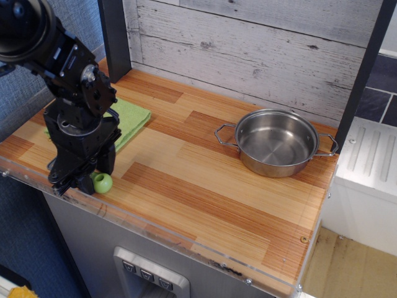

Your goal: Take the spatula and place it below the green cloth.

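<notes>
The spatula's light-green handle [102, 182] sticks out to the right of my gripper [77, 181], low on the wooden counter near its front left edge. The grey blade is hidden behind the black fingers. The gripper looks shut on the spatula, with the handle end at the counter surface. The green cloth [128, 119] lies flat just behind the gripper, toward the back left; the arm covers its left part. The spatula sits in front of the cloth, nearer the counter's front edge.
A steel pot [276, 143] with two handles stands at the right of the counter [205, 192]. A dark post [115, 37] rises behind the cloth. A clear plastic lip runs along the counter's front edge [186, 251]. A wood-plank wall backs the counter.
</notes>
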`<state>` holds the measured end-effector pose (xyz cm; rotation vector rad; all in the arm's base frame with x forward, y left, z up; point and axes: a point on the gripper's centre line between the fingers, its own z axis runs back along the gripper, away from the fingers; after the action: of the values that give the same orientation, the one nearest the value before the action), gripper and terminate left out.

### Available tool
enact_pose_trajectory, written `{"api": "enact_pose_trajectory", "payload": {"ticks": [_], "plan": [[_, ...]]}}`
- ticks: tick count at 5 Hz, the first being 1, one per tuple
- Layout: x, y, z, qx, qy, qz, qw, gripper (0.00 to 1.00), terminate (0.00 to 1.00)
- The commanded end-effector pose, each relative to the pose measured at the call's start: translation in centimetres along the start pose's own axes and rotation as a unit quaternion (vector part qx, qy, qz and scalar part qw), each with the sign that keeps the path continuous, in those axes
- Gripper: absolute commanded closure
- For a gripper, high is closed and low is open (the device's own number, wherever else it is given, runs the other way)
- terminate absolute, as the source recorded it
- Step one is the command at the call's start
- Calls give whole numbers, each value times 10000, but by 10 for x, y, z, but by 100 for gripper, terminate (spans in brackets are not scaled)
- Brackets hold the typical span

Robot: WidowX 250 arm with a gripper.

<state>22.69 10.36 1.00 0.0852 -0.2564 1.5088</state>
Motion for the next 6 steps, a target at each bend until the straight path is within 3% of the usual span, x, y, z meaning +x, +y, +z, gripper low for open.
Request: {"api": "enact_pose_trajectory", "payload": {"ticks": [1,4,6], "plan": [[5,-8,14,-40,-116,5,9999,0,0],[9,-33,59,-241,-39,-44,9997,0,0],[25,-49,110,-686,33,-152,9975,0,0]]}}
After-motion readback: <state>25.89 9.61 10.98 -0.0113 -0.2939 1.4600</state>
